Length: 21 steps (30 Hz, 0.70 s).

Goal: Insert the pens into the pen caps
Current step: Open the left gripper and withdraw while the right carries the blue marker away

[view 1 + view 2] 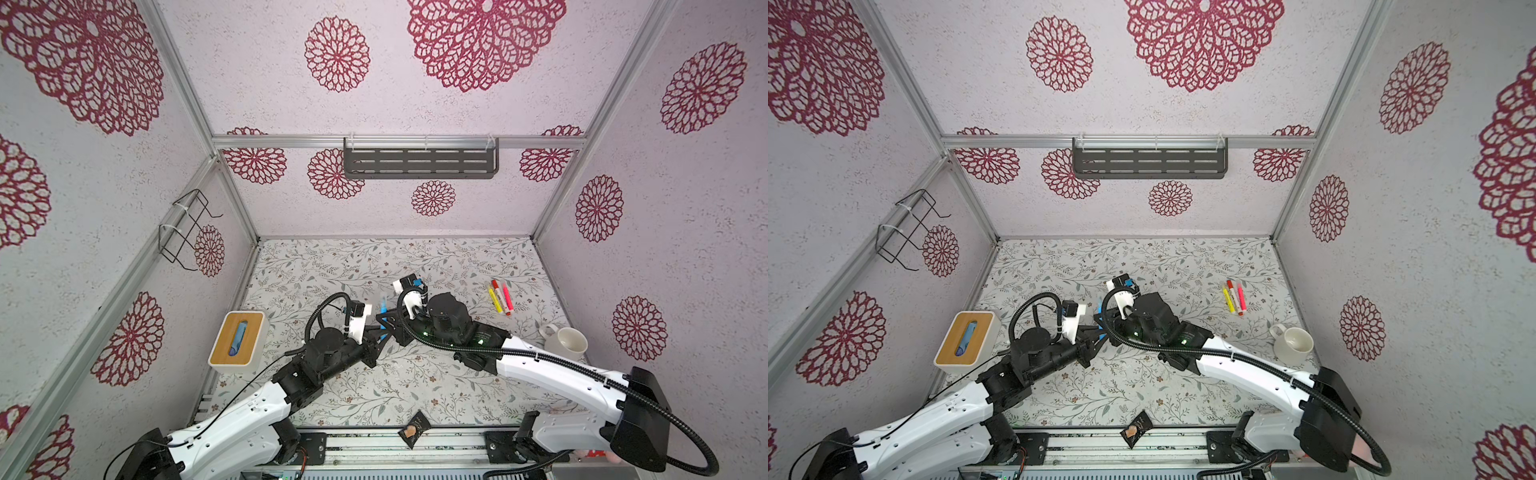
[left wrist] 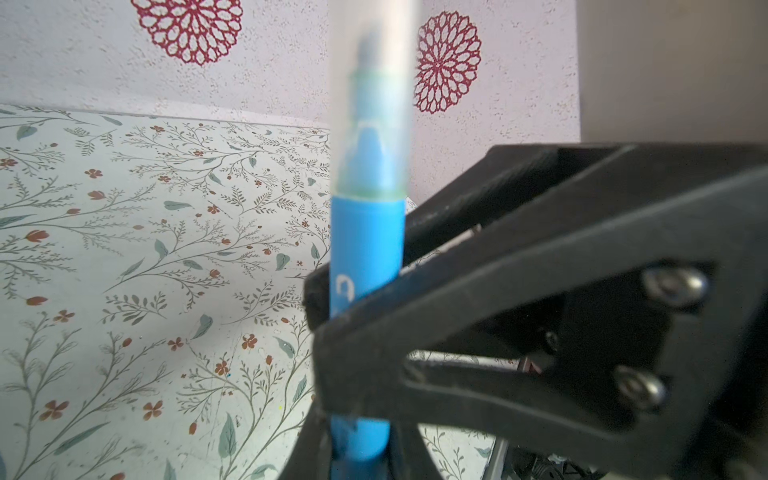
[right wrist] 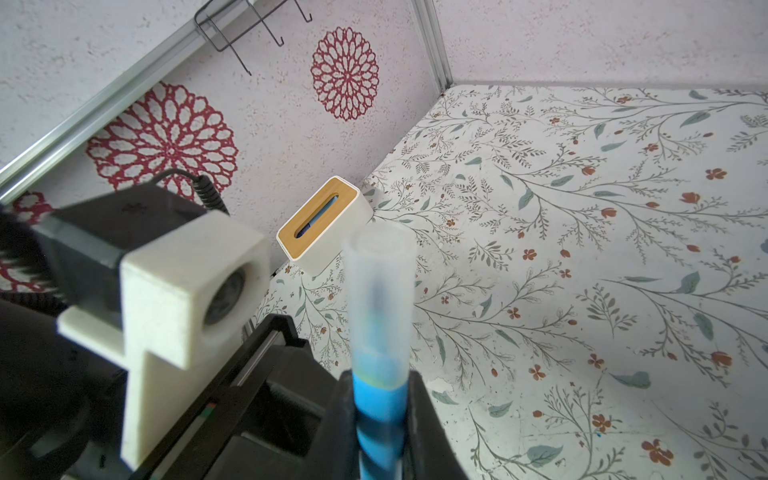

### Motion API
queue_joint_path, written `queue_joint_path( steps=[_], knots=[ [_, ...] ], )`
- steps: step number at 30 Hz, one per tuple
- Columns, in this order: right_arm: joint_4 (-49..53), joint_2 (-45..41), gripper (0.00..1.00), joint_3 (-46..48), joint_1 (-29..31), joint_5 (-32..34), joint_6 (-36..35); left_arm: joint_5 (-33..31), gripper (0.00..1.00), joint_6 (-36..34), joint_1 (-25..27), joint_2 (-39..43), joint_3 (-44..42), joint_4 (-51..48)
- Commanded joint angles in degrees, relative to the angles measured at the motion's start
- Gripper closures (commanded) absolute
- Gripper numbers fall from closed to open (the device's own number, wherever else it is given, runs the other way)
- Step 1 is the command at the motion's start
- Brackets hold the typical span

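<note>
A bright blue pen (image 1: 382, 311) (image 1: 1099, 311) stands between both grippers mid-table. A frosted clear pen cap (image 2: 370, 104) (image 3: 380, 282) covers its tip end down to the blue barrel. My left gripper (image 2: 361, 451) (image 1: 380, 336) is shut on the lower barrel. My right gripper (image 3: 380, 415) (image 1: 385, 323) is shut on the barrel just below the cap, and its black fingers (image 2: 457, 316) cross the left wrist view. Yellow (image 1: 494, 300), orange-red (image 1: 500, 297) and pink (image 1: 508, 297) pens lie side by side at the back right, away from both grippers.
A wood-topped white box (image 1: 239, 338) (image 3: 324, 218) stands by the left wall. A white mug (image 1: 565, 343) sits at the right, behind the right arm. A dark packet (image 1: 414, 430) lies on the front edge. A slotted shelf (image 1: 419, 162) and a wire rack (image 1: 187, 228) hang on the walls.
</note>
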<state>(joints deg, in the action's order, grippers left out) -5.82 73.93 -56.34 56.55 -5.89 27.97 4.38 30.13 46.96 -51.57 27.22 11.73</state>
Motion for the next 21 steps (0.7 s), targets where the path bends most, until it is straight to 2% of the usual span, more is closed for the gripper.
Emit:
queue_joint_path(
  steps=[1,3,6,8,14,21],
  knots=[
    [-1.8,-0.4,0.9,-0.2,-0.3,1.2,1.1,-0.1,1.0,-0.6,0.4,-0.2,1.2,1.7],
    [-1.6,-0.7,0.91,-0.1,-0.4,1.7,1.3,-0.6,0.97,-0.3,0.4,-0.2,1.3,1.3],
    [-0.7,-1.1,0.91,-0.3,-0.6,2.4,1.0,-1.6,0.66,-0.1,0.4,-0.9,2.6,-0.9],
    [0.5,-1.6,0.91,-0.7,-1.0,3.1,0.5,-2.3,0.58,-0.4,0.4,-1.5,3.4,-2.4],
    [5.6,-4.0,0.91,-1.2,-4.0,5.6,-0.3,-4.4,0.54,-1.1,0.4,-1.1,3.8,-3.5],
    [14.9,-5.7,0.91,-2.2,-11.0,9.1,-1.5,-5.9,0.54,-2.2,0.4,-0.2,3.8,-5.2]
  ],
)
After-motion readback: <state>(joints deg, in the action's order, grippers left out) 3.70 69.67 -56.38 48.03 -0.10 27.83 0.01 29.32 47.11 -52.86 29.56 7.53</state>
